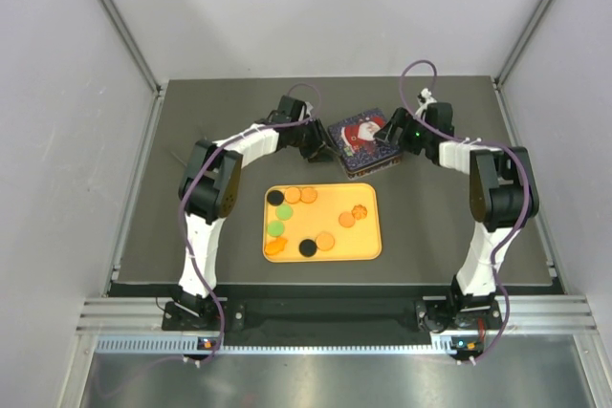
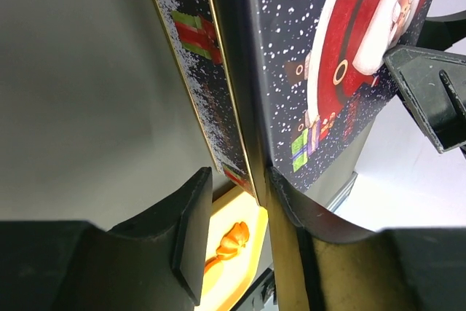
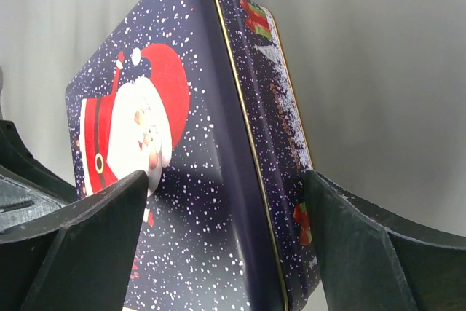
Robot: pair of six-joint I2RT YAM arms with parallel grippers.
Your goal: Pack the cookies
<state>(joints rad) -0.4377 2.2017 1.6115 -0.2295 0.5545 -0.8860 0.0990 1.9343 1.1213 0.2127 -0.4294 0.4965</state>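
Orange tray (image 1: 373,253) sat mid-worktop (image 1: 421,236) in the top view. All cookies (image 1: 307,247) lay loose on it, none packed.
- Black, then two orange in a row at the tray's 11 o'clock.
- Two green just below them, at 9 to 10.
- One scalloped orange at 8, with a black and an orange beside it near 6.
- Two more orange at 2 o'clock.

Closed tin (image 1: 361,140), dark blue with a Santa lid, sat at 12 o'clock from the tray, rotated a bit off square. Left tool (image 1: 320,147) was at the tin's 9 o'clock, right tool (image 1: 390,136) at its 3 o'clock. Both were right at the tin's edges.

Left wrist view: the tool was part-closed, straddling the tin's rim where the lid meets the side wall. One finger (image 2: 291,205) sat against the lid face. The other finger (image 2: 191,231) was on the side-wall side, with a sliver of tray showing past it. Could not tell whether it actually clamped the tin. One orange cookie showed on the tray between the fingers. Right tool's finger was visible at 3 o'clock, on the lid.

Right wrist view: jaws stood wide, one finger (image 3: 95,223) over the lid side and the other (image 3: 349,231) by the side wall. The tin filled the space between them. Contact was unclear. No cookies in this view.
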